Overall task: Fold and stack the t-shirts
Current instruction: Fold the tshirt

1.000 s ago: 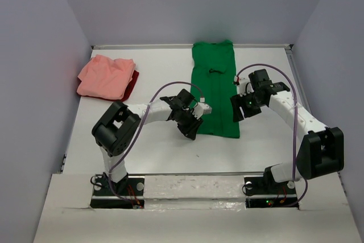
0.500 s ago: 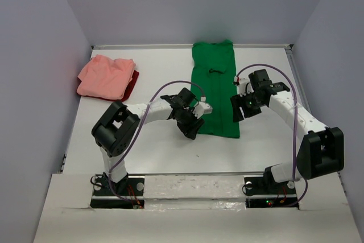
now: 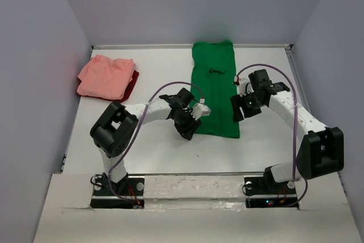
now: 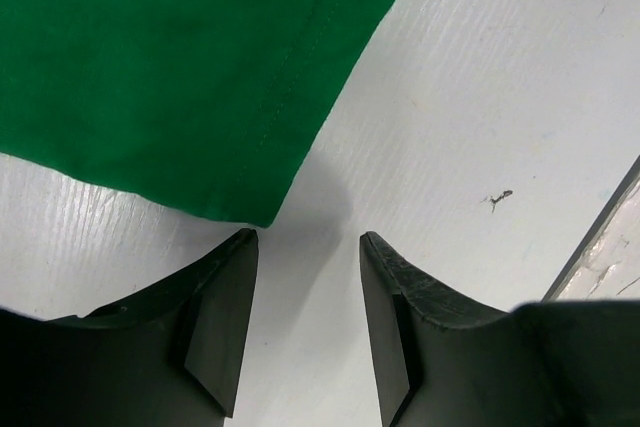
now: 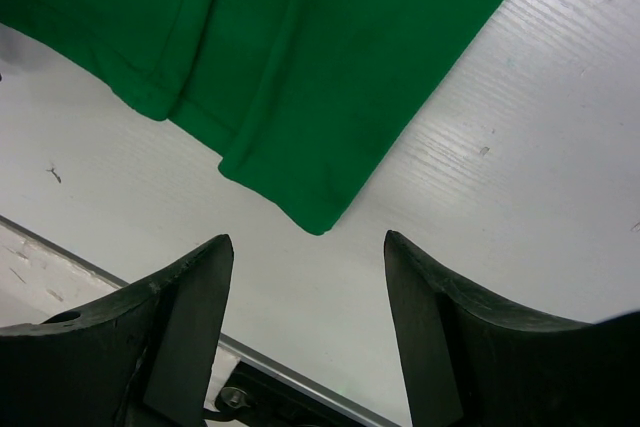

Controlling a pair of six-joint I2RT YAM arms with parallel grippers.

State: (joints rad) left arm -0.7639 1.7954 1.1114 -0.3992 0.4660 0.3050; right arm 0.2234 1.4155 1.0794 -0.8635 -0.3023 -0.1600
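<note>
A bright green t-shirt (image 3: 215,86) lies folded lengthwise into a long strip on the white table. A folded salmon-pink t-shirt (image 3: 105,76) sits at the back left on top of a bit of dark red cloth (image 3: 131,88). My left gripper (image 3: 188,131) is open and empty just off the strip's near left corner (image 4: 255,215). My right gripper (image 3: 235,109) is open and empty at the strip's near right corner (image 5: 318,217). Both hover over bare table beside the cloth (image 4: 150,67), and the right wrist view shows its layered edges (image 5: 300,67).
The table (image 3: 148,152) is walled in by grey panels on the left, back and right. A metal rail (image 5: 300,387) runs along the table edge near my right gripper. The arm bases stand on the near edge (image 3: 187,186).
My left gripper has edged slightly left and nearer, away from the green strip's corner. The right arm and the shirts have not moved.
</note>
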